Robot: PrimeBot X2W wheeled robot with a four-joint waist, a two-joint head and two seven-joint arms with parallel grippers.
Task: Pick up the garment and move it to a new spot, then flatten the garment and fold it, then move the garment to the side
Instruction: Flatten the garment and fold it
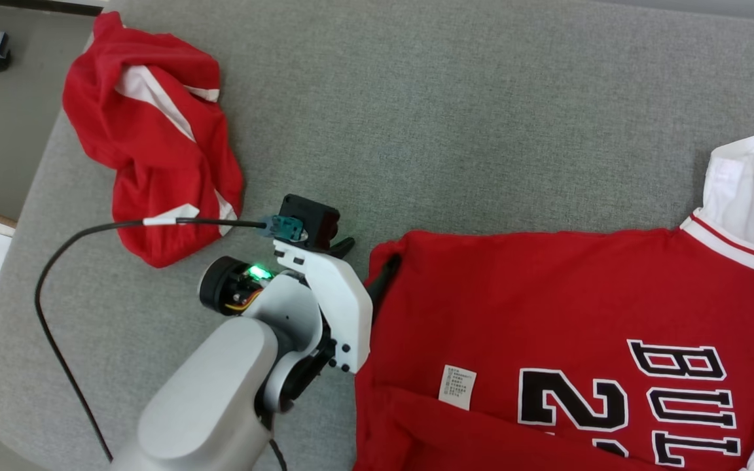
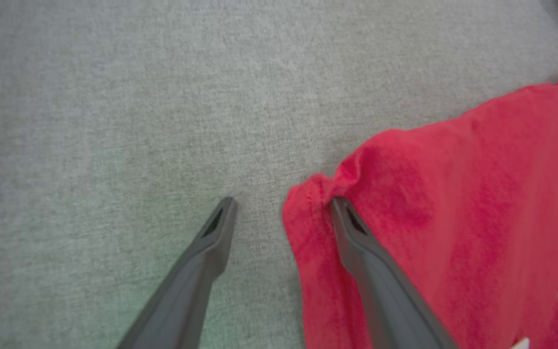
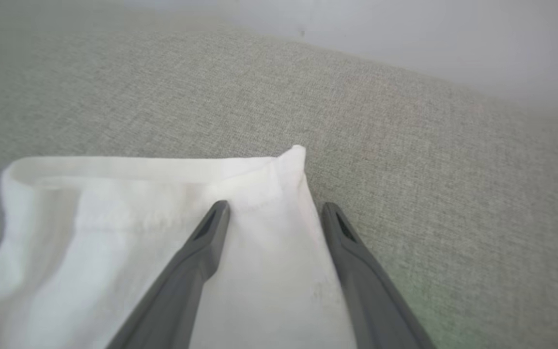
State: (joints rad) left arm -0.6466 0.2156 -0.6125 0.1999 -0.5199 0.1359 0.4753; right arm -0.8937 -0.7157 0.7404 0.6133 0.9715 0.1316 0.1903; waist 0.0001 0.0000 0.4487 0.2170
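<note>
Bright, even light, soft shadows; head view sharp, wrist views hazy, green tint beside fingers

Garment: red, white-sleeved jersey, black white-edged lettering facing up. Spread nearly flat before me on grey fabric surface; left corner hem slightly puckered, near edge creased.

Jersey spread on cushion at right, crumpled garment well apart at far left, left gripper astride jersey's left corner, right gripper astride sleeve edge.
</note>
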